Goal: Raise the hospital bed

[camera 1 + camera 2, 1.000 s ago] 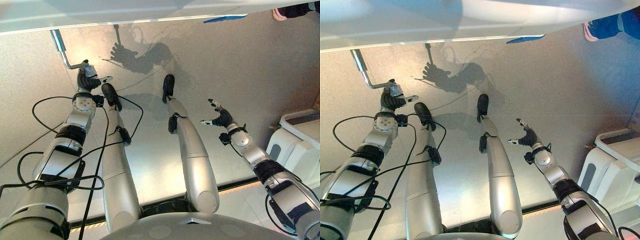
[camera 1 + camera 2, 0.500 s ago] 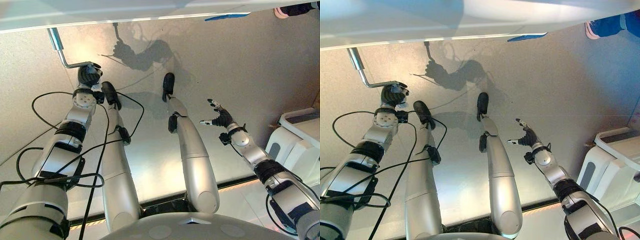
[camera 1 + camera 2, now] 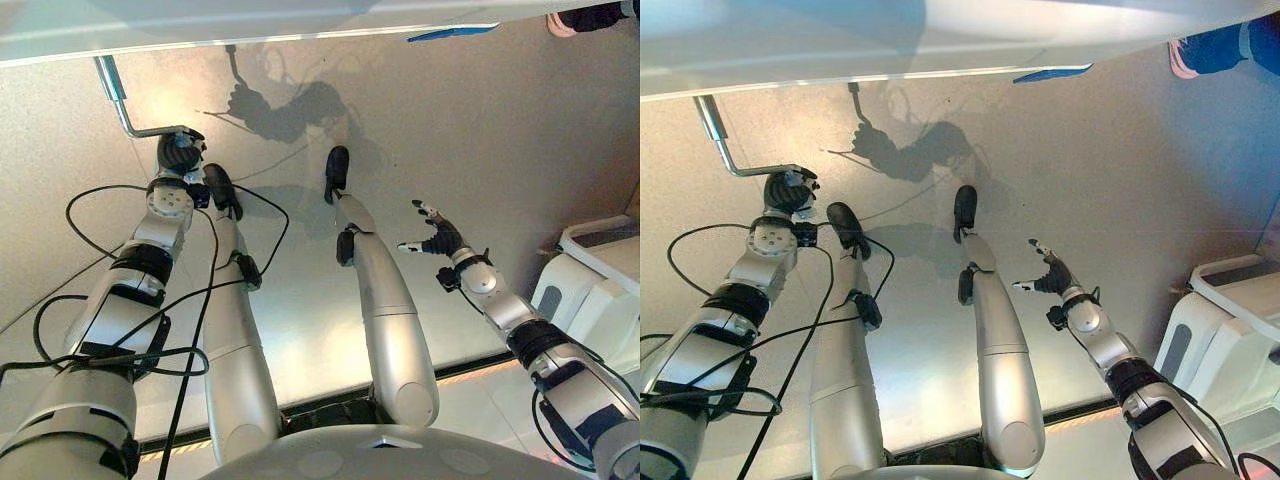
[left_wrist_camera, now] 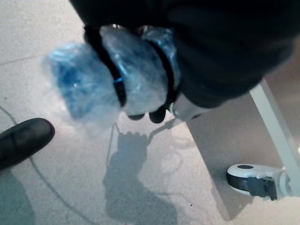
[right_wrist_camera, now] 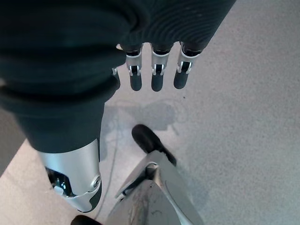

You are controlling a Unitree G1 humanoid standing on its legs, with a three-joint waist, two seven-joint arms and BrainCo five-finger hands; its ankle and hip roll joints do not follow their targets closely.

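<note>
Left hand (image 3: 178, 152) clenched on the crank handle (image 3: 152, 130) under the bed (image 3: 200, 25); right hand (image 3: 437, 238) open, idle; we hold still, wrist aligned with the handle.

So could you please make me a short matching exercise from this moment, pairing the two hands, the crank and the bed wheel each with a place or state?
Things:
1. left hand
2. right hand
3. crank
4. bed wheel

States or places:
A. resting on the floor under the bed frame
B. fingers spread, holding nothing
C. bent metal rod hanging from the bed edge
D. curled round the crank's handle

Pairs: 1-D, 2-B, 3-C, 4-A
</note>
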